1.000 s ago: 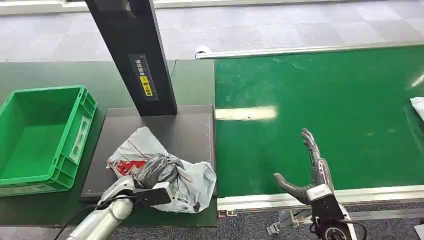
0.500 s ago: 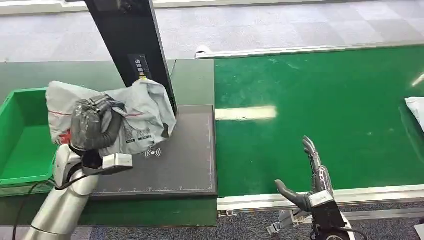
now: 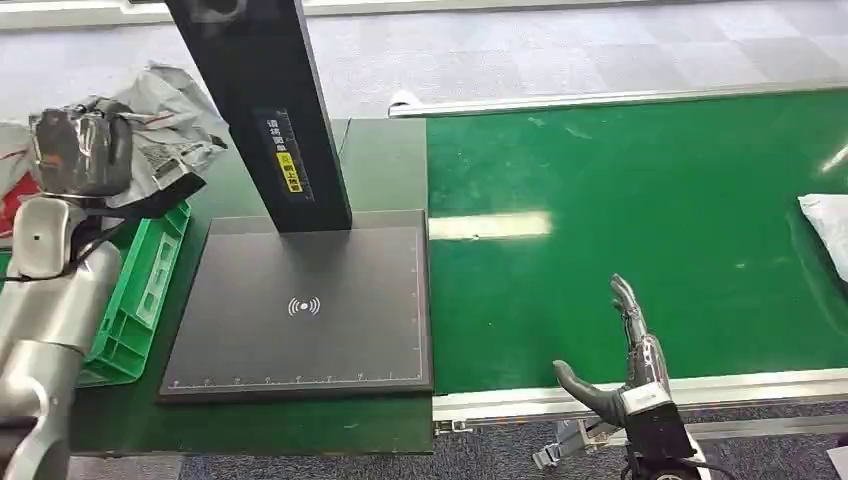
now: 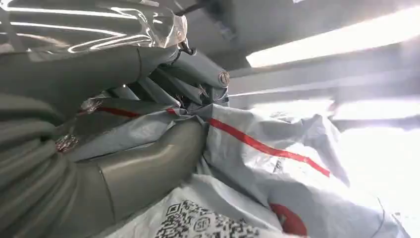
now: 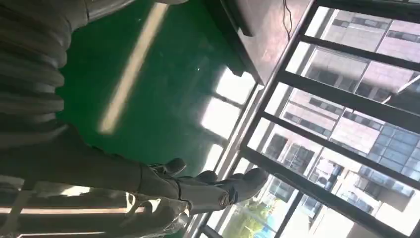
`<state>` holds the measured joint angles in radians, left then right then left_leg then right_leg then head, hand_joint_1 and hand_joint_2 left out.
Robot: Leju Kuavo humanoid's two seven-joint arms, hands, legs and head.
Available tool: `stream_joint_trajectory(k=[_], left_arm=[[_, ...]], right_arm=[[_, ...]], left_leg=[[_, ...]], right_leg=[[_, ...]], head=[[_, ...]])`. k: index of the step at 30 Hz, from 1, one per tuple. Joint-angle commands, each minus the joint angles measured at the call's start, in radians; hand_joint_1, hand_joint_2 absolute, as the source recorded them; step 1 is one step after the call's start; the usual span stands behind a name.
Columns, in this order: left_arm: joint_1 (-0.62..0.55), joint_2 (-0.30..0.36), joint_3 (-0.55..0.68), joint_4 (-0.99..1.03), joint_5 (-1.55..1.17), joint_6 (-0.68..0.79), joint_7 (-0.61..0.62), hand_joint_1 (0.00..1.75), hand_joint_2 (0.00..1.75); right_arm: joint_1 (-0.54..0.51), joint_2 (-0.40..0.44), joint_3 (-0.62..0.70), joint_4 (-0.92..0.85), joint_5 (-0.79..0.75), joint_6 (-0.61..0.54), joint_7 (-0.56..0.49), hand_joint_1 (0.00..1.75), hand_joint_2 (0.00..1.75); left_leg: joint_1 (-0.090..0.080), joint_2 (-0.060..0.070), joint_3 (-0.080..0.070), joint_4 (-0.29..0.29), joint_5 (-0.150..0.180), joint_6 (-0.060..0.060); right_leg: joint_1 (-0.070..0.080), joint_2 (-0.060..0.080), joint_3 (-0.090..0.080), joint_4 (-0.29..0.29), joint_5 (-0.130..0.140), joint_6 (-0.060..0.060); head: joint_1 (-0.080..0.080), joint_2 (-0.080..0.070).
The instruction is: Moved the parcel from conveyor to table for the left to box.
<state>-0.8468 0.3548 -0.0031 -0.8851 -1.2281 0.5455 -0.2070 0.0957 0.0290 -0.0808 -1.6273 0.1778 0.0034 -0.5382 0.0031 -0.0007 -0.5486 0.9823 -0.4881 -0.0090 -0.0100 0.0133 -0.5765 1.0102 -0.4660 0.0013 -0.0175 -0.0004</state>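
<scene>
While aloft, parcel (image 3: pixel 165 120) in left hand (image 3: pixel 80 150).

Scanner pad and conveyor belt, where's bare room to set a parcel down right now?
The scanner pad is bare in front of the black post. The green belt is free from its near rail beside the right hand to the white parcel at its edge. Crowded: over the green crate, where the left hand holds the grey parcel.

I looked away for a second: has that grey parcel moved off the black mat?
Yes. The parcel, held in the left hand, went up and left off the black mat and now hangs above the green crate.
</scene>
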Motion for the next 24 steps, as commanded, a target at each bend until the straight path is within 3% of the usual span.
stream_joint_trajectory(k=[1,13,14,16,24], left_arm=[[-0.205,0.103,0.024,0.544,-0.11,-0.032,0.15,1.75,1.75],[-0.222,0.145,0.061,0.592,-0.115,-0.131,0.196,1.75,1.75],[-0.214,0.137,0.102,0.59,-0.072,-0.143,0.171,0.0,1.75],[-0.196,0.125,0.143,0.582,-0.024,-0.171,0.103,0.0,1.75],[-0.198,0.115,0.145,0.555,-0.022,-0.144,0.027,0.0,1.75]], right_arm=[[0.011,0.026,-0.029,-0.006,-0.001,-0.002,0.01,0.0,1.75],[0.025,0.035,-0.026,-0.02,-0.001,-0.002,0.008,0.0,1.75],[0.023,0.035,-0.027,-0.017,-0.001,-0.002,0.008,0.0,1.75],[0.015,0.03,-0.029,-0.005,-0.001,-0.002,0.009,0.0,1.75],[-0.022,-0.002,0.0,0.061,-0.017,-0.002,-0.012,0.0,1.75]], left_leg=[[0.0,0.002,0.001,-0.001,-0.001,-0.001],[0.001,0.002,-0.003,0.0,-0.001,-0.001],[0.001,0.001,-0.003,0.0,-0.001,-0.001],[0.001,-0.001,-0.002,-0.001,0.0,-0.001],[0.001,0.0,-0.003,0.0,0.0,0.0]], right_leg=[[0.001,0.001,0.001,-0.001,0.0,-0.001],[0.001,0.001,-0.002,-0.001,0.0,-0.001],[0.001,0.0,-0.002,-0.001,0.0,-0.001],[0.001,-0.002,0.0,-0.002,0.0,-0.001],[0.001,0.0,-0.001,-0.002,0.0,0.0]], head=[[-0.001,0.0],[0.0,0.0],[0.0,0.0],[0.0,0.0],[0.0,0.0]])
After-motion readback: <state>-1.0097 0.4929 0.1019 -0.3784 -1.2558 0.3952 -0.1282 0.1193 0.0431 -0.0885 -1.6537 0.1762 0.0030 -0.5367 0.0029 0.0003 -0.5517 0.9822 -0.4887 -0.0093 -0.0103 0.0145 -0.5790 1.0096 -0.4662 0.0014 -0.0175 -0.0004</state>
